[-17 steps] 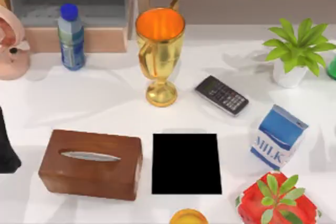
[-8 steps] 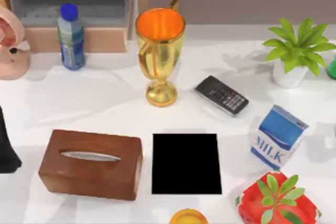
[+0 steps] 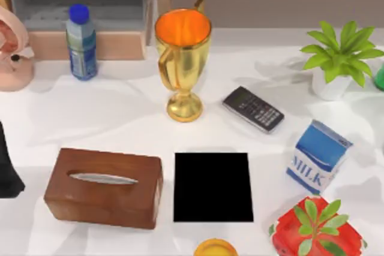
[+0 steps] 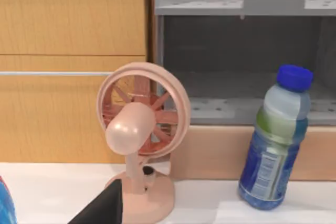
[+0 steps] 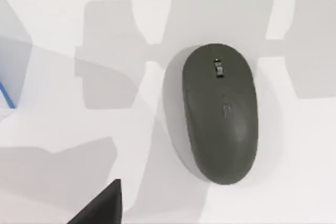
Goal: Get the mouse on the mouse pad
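Right at the near edge of the table I've got a yellow round object (image 3: 215, 248) poking in, and to its right a red strawberry-shaped thing (image 3: 316, 230) with green leaves. Just behind those, the mouse pad (image 3: 213, 187) lies flat and bare in the middle, with the brown tissue box (image 3: 103, 187) close on its left and the milk carton (image 3: 318, 156) off to its right. Over at the left edge a dark piece of my left arm (image 3: 8, 169) sits parked; whether its pincer is apart or together I cannot tell. My right wrist camera is looking straight down on the mouse (image 5: 220, 113), resting alone on the white table (image 5: 63, 145), its scroll wheel showing, and a sliver of blue at the picture's edge; a dark finger tip (image 5: 100, 205) shows in the corner, but I cannot tell how that pincer stands either. Farther back, the black keypad device (image 3: 253, 108) lies at an angle, the gold trophy cup (image 3: 182, 55) stands upright, and the potted plant (image 3: 338, 58) is at the right. At the back left, the blue-capped bottle (image 4: 274, 139) stands beside the pink fan (image 4: 139, 140), before the shelf unit (image 4: 236, 3).
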You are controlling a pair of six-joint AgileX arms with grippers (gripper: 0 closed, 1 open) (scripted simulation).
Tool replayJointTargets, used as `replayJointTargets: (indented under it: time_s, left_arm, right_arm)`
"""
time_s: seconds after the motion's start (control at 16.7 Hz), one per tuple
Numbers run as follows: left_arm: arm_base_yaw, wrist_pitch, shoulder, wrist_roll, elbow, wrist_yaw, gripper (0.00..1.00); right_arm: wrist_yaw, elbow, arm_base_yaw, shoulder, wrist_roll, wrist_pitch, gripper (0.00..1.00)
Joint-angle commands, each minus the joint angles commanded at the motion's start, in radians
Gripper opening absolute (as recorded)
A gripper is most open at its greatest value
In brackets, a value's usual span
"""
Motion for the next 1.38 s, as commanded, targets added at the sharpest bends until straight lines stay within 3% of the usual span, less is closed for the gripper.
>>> replayJointTargets:
  time_s: [0.3,0.6,1.02,1.38]
  left_arm:
    - [0.0,0.0,0.0,0.0,0.0,0.0,1.0]
    - [0.0,0.0,0.0,0.0,0.0,0.0,1.0]
    - [0.0,0.0,0.0,0.0,0.0,0.0,1.0]
    - [0.0,0.0,0.0,0.0,0.0,0.0,1.0]
  right_arm:
    - [0.0,0.28,-0.016,0.373,-0.083,-0.232,1.0]
    - [0.001,0.428,-0.024,0.551,-0.123,-0.337,1.0]
    - [0.001,0.415,-0.021,0.553,-0.124,-0.322,1.0]
    - [0.001,0.221,-0.03,0.593,-0.131,-0.09,1.0]
